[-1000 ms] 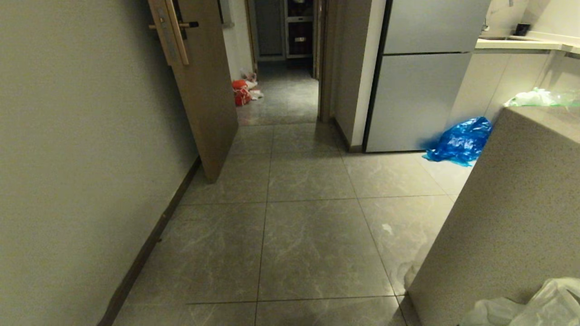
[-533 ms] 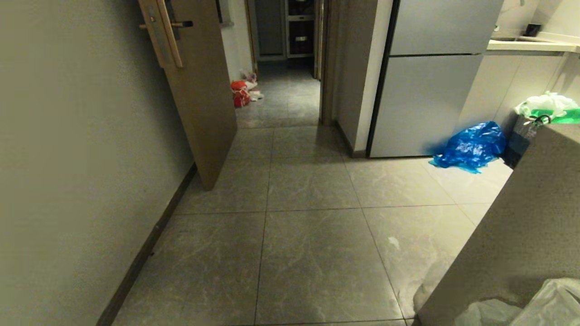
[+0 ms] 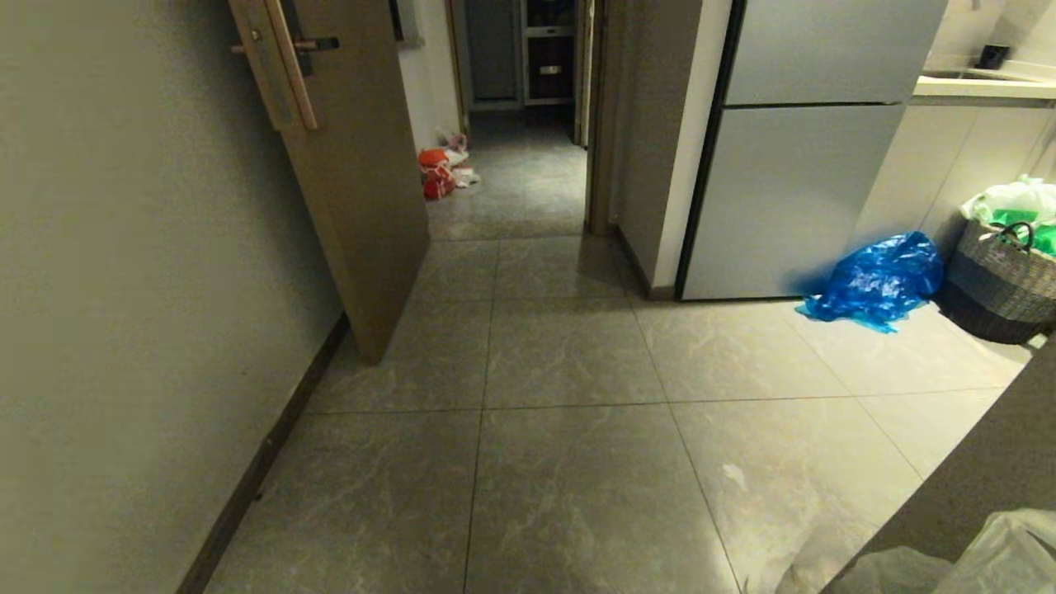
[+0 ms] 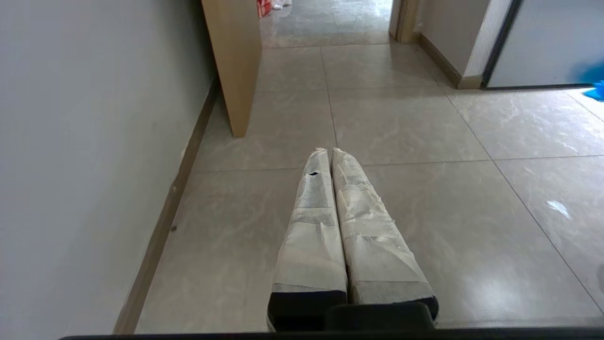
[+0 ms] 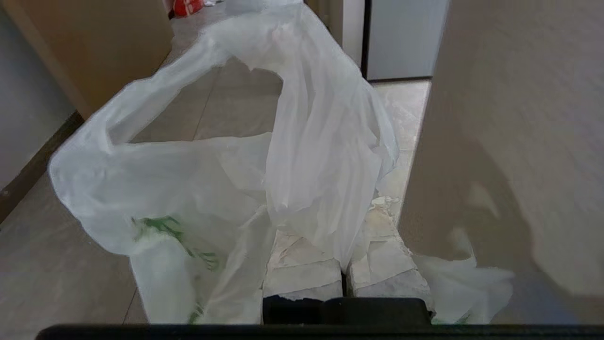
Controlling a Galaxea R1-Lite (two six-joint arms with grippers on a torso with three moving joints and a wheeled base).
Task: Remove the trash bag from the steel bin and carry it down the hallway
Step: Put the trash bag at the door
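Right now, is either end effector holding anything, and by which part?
The right end effector is shut on the thin translucent white plastic trash bag, pinching bunched film near its open top. The left end effector is shut and empty.

Left gripper: extended level, wrapped fingers pressed together, empty. Right gripper: level, fingers clamped shut on the bag.

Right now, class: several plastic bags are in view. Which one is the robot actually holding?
The translucent white trash bag, pinched in the right claw. The blue bag and red bag lie on the floor.
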